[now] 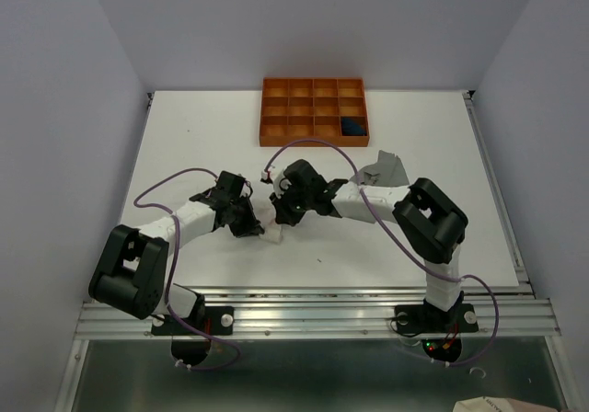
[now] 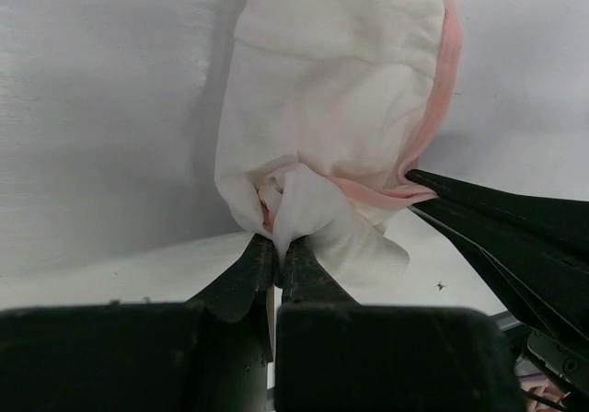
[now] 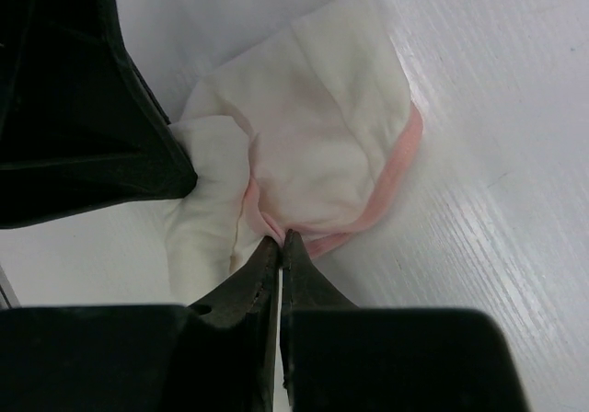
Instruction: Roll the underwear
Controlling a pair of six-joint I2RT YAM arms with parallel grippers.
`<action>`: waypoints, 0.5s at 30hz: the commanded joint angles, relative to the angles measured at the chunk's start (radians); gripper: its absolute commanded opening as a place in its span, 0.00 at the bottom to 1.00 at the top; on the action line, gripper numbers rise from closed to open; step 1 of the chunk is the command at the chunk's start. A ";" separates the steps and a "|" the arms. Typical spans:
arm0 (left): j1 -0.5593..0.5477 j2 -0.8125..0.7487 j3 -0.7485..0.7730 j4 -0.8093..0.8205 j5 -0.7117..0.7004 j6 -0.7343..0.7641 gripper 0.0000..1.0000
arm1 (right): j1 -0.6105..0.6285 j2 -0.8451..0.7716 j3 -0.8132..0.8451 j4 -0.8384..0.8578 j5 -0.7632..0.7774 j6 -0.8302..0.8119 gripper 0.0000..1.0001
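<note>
**Both hands pinched shut on the pale underwear at mid-desk**

The white desk point(image 1: 184, 136) fills the overhead view. The left arm point(image 1: 184, 217) and the right arm point(image 1: 377, 200) both reach inward across it and meet near its middle.

At the far edge sits an orange tray point(image 1: 313, 141) divided into a grid of small compartments. The navy underwear point(image 1: 352, 125) lies in the rightmost compartment of the tray's nearest row.

The grey underwear point(image 1: 386, 166) lies on the desk just beyond the right arm's forearm, close to the tray. From overhead it is hard to say whether the cloth touches the arm.

The pale pink-white underwear point(image 2: 331, 118) lies on the desk between the two wrists. It is bunched at its near end and flatter beyond, with a pink band curving along one edge. From overhead only a small white corner shows beneath the wrists.

The left hand point(image 2: 276, 246) has its jaws closed tight, with a gathered twist of white cloth nipped between the tips. The right hand point(image 3: 279, 239) is likewise closed to a sliver, its tips biting the pink-trimmed edge. The two hands sit close together, gripping neighbouring parts of the same garment.
</note>
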 commanded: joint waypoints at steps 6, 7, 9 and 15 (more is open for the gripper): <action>0.010 0.031 -0.001 -0.086 -0.078 0.043 0.00 | 0.025 0.040 0.101 0.068 0.039 0.089 0.01; 0.010 0.031 0.002 -0.087 -0.080 0.044 0.00 | 0.025 0.051 0.109 0.067 0.063 0.107 0.01; 0.008 0.030 0.003 -0.090 -0.083 0.043 0.00 | 0.025 0.091 0.138 0.047 0.117 0.146 0.01; 0.012 0.021 0.012 -0.101 -0.095 0.033 0.00 | 0.025 0.155 0.155 -0.002 0.113 0.189 0.05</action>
